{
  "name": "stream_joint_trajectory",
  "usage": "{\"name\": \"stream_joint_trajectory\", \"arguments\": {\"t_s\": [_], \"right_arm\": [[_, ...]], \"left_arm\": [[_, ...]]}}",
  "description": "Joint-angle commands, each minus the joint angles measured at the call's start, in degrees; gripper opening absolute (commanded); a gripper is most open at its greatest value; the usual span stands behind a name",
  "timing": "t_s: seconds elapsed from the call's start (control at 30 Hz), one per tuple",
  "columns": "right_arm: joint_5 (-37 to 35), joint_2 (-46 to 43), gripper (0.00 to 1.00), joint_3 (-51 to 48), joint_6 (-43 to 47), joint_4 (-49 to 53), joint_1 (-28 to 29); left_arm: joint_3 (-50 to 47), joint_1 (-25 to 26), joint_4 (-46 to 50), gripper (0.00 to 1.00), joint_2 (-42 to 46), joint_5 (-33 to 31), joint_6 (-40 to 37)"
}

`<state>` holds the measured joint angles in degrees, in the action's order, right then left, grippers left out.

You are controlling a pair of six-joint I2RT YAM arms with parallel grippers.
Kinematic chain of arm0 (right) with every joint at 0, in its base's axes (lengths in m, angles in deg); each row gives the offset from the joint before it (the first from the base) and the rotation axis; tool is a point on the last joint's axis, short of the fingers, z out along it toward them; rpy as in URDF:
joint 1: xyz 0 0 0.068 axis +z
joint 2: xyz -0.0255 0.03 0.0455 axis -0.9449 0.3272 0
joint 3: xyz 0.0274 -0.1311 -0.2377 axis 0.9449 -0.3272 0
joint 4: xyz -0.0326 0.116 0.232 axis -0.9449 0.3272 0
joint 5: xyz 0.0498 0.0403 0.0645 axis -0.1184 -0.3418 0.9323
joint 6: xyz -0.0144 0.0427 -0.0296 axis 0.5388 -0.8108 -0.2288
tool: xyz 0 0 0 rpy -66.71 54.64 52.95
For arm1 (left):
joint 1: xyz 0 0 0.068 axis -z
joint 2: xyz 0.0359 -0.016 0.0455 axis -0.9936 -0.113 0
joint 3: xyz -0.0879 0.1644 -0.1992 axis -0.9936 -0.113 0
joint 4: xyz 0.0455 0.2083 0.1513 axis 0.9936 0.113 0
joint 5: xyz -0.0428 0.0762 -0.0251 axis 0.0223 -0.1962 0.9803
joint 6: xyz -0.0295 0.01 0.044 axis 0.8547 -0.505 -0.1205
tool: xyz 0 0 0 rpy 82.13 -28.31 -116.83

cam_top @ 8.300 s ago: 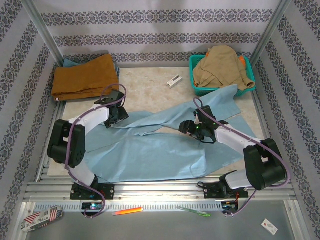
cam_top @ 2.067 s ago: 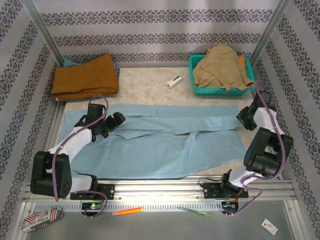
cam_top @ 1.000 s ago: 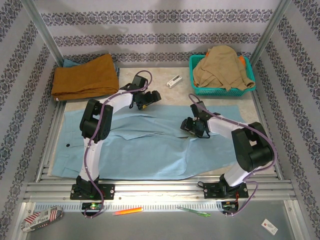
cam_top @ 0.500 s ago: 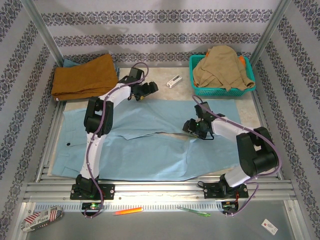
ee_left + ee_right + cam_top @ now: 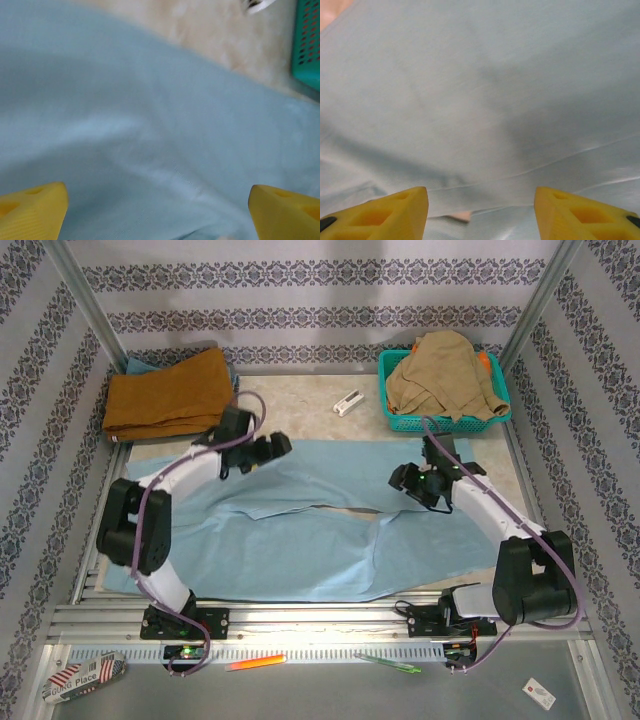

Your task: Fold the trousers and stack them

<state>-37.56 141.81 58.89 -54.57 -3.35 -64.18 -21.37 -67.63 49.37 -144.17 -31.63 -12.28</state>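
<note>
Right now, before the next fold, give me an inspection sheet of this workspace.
Surface: beige table, mostly under cloth.
Job's things: light blue trousers spread flat across the table, not stacked.
Clutter: rust-orange garment far left; tan garment in a teal basket far right; small white object between them.
Grippers: left gripper and right gripper open over the trousers, holding nothing.
Cables: purple cables along both arms.
Surroundings: patterned walls; orange pen on the front ledge.
</note>
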Motion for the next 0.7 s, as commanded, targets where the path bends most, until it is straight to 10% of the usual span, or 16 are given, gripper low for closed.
{"name": "stream_joint_trajectory", "arguments": {"t_s": [0.0,0.4,0.67], "right_arm": [[1.06,0.12,0.59,-1.87,0.28,1.83,-2.45],[0.91,-0.08,0.63,-6.05,1.07,4.45,-13.30],[1.67,-8.12,0.64,-7.12,-0.07,10.64,-10.34]], "left_arm": [[-11.94,0.55,-12.19,0.93,-0.43,-1.82,6.12],[-12.06,-6.60,-26.71,0.91,-13.59,-1.88,11.86],[-13.08,-7.57,-30.66,0.91,-10.67,5.47,12.90]]}}
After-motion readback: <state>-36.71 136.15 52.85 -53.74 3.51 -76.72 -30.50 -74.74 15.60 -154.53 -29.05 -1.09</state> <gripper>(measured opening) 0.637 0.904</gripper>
